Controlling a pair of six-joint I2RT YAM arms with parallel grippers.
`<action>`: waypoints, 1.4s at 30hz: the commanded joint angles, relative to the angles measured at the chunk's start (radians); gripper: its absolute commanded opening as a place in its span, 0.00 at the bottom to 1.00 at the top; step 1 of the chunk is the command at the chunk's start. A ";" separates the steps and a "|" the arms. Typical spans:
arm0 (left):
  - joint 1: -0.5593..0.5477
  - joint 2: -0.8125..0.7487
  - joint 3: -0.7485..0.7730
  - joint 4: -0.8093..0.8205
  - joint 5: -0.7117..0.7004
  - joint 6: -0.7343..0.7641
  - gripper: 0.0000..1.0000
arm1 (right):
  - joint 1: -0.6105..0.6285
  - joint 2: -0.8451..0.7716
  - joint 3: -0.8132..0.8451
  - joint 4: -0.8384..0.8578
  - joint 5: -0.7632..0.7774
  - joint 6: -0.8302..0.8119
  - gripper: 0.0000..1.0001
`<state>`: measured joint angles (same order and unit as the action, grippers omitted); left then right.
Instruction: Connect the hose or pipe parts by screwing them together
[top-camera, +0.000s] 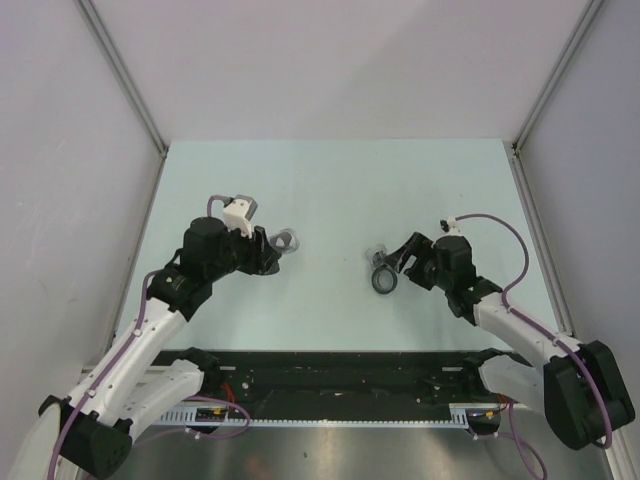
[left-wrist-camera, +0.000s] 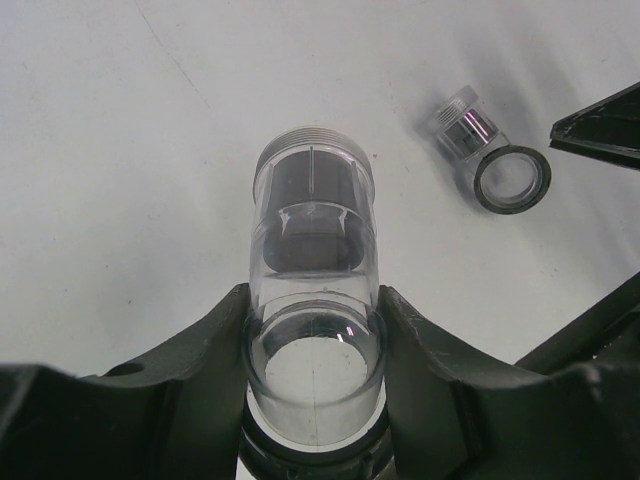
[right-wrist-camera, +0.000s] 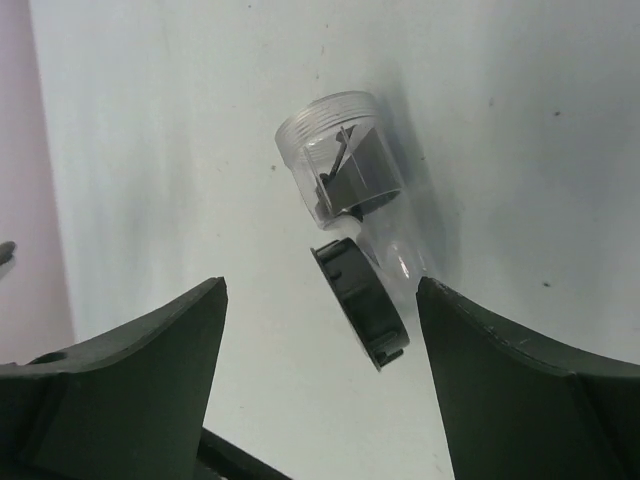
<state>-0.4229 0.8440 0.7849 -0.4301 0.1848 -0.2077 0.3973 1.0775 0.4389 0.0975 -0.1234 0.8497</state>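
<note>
Two pipe parts are in view. One is a clear tube with a grey threaded end, and my left gripper is shut on its near end, holding it well above the table. From above, this part pokes out of the left gripper. The other part, clear with a dark round ring, lies on the table between the spread fingers of my right gripper, which is open. The top view shows it at the right gripper's tips, a little apart from the held part.
The pale green table is walled in white on three sides. A black rail runs along the near edge between the arm bases. Purple cables loop off both arms. The right gripper's finger shows in the left wrist view.
</note>
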 joint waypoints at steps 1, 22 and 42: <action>0.006 -0.006 0.008 0.028 -0.016 0.013 0.00 | 0.012 -0.066 0.092 -0.209 0.120 -0.231 0.80; 0.006 -0.002 0.005 0.025 -0.036 0.014 0.00 | 0.227 0.177 0.179 -0.072 0.007 -0.446 0.59; 0.007 0.038 0.031 0.016 0.008 -0.022 0.00 | 0.425 0.093 0.135 0.234 -0.097 -1.091 0.87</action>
<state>-0.4229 0.8982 0.7849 -0.4343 0.1650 -0.2108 0.7853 1.2743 0.6643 0.1410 -0.1047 0.1074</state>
